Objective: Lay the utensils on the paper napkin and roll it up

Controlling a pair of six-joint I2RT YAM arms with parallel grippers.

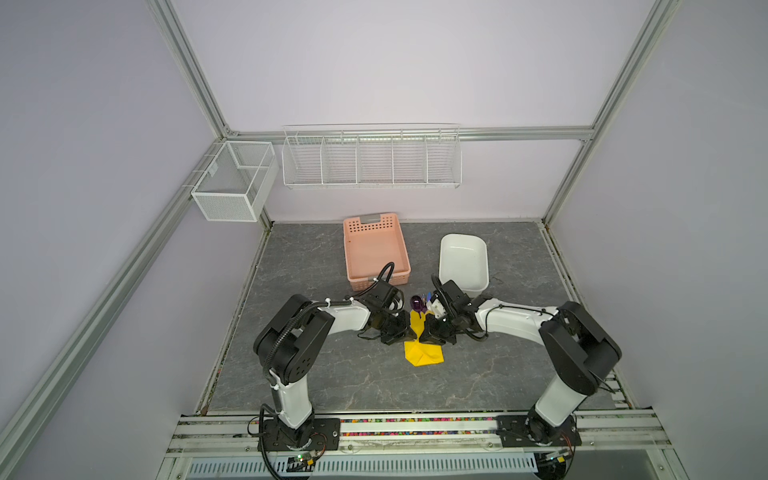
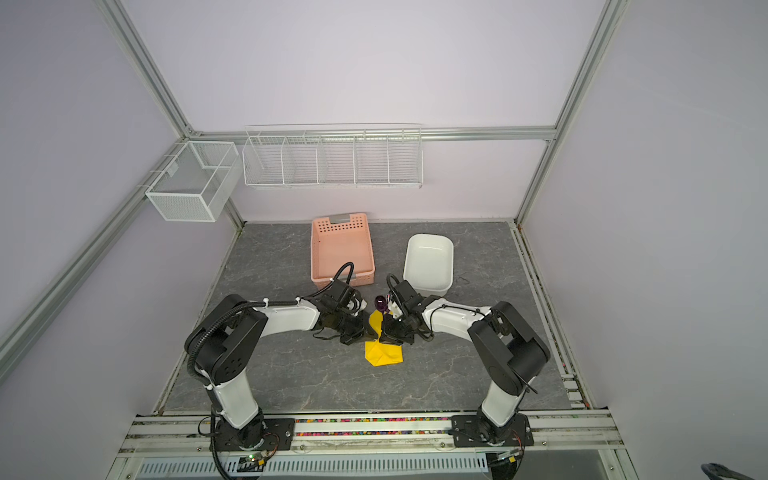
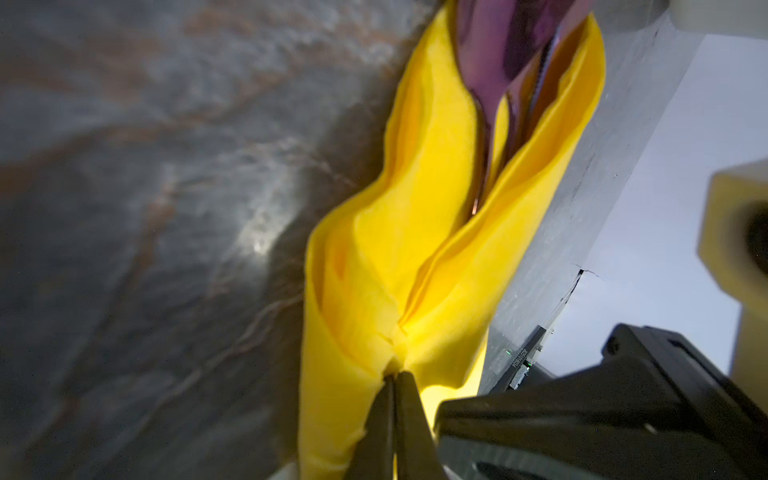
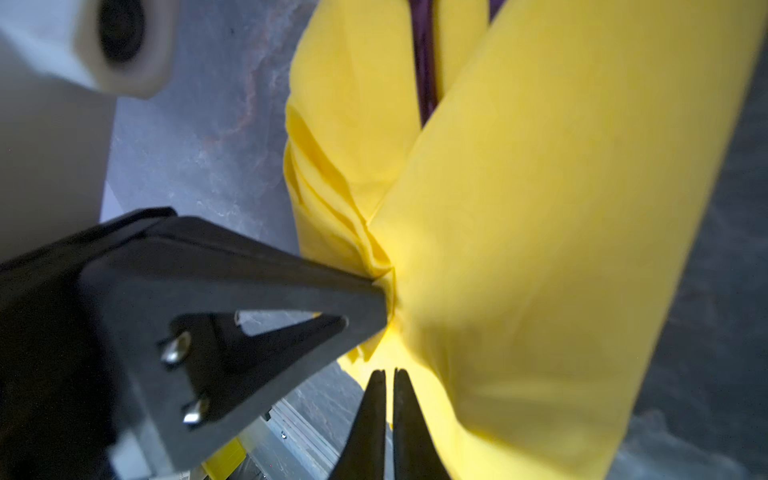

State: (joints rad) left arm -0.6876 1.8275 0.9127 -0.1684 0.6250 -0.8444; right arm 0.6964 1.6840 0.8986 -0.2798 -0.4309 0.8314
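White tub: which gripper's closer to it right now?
Right. The right gripper is on the right of the paper napkin, just off the near-left corner of the white tub. The left gripper is across the napkin, nearer the pink basket.

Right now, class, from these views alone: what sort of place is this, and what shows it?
Probably a robotics lab work cell: two robot arms bolted to a rail, an aluminium frame around plain walls, and a wire rack hung above the grey tabletop.
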